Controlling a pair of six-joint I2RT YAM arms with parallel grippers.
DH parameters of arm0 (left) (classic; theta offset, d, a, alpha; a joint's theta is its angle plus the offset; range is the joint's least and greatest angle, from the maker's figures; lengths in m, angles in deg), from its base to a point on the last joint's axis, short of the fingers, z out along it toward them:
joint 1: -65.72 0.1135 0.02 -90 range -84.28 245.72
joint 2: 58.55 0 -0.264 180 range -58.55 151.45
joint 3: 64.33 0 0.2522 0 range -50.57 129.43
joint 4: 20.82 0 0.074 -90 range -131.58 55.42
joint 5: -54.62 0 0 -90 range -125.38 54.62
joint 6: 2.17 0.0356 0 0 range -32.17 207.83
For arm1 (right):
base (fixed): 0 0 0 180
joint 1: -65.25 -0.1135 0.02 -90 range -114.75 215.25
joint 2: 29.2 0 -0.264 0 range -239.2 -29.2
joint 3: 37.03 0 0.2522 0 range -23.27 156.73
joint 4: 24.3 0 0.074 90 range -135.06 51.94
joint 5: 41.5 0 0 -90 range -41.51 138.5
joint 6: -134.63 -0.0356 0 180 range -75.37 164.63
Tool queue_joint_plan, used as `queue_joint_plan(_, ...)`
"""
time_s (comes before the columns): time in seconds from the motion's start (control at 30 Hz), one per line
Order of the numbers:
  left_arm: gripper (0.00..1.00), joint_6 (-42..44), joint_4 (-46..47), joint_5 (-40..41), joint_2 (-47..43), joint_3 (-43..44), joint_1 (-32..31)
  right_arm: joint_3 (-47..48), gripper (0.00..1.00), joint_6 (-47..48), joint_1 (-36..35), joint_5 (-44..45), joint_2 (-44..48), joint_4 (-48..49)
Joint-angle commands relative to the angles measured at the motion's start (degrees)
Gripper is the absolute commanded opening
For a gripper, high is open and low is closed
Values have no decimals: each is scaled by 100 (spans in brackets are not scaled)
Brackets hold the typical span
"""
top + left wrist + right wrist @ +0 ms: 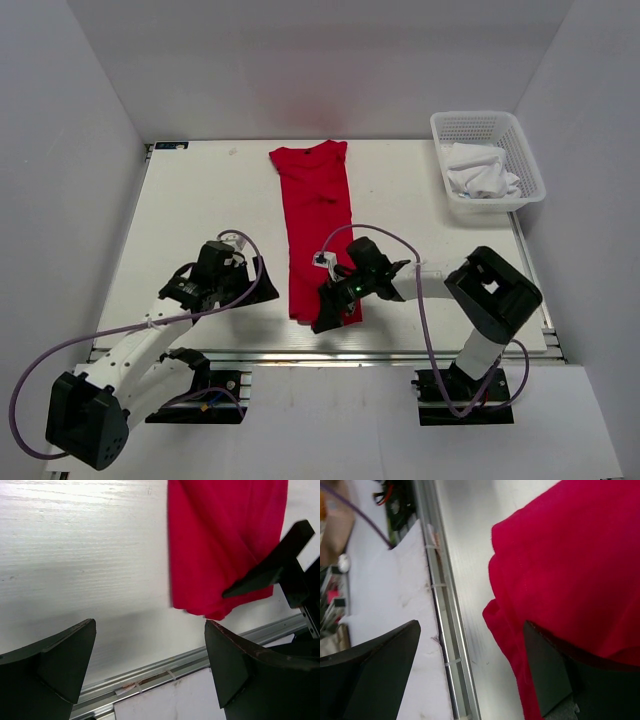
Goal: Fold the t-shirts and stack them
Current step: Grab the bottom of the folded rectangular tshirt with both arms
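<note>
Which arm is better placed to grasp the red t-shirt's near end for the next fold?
Probably the right. The right fingers stand open at the near end of the red t-shirt; the left fingers, also open, hang over bare table beside it.

plain white walls (80,130) enclose a white table (200,200) under even light.

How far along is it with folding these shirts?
Done: the red t-shirt looks folded lengthwise into a narrow strip. In hand: the right gripper is open over its near hem and the left gripper is open beside it; neither holds cloth. Left: folding the strip shorter, then stacking. White cloth lies crumpled in the basket.
</note>
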Motion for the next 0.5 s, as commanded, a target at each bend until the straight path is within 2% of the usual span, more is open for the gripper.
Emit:
queue_joint_plan(0.0, 100, 161, 148, -338, 41, 130, -27, 103, 90, 338, 90, -483, -561, -6)
queue_joint_plan(0.1, 100, 223, 306, -540, 95, 130, -27, 139, 90, 366, 73, -423, -413, -113)
queue_joint_plan(0.2, 100, 354, 569, -839, 366, 130, -27, 103, 90, 270, 73, -54, 316, -262)
queue_joint_plan(0.23, 100, 355, 623, -892, 541, 130, -88, 121, 90, 252, 64, 425, 813, -463)
queue_joint_plan(0.43, 100, 478, 948, -892, 1263, 394, -448, -124, 90, -212, 178, 1782, 1951, -1166)
queue_joint_plan(0.47, 100, 530, 948, -892, 1351, 394, -501, -238, 90, -301, 205, 2262, 2109, -1229)
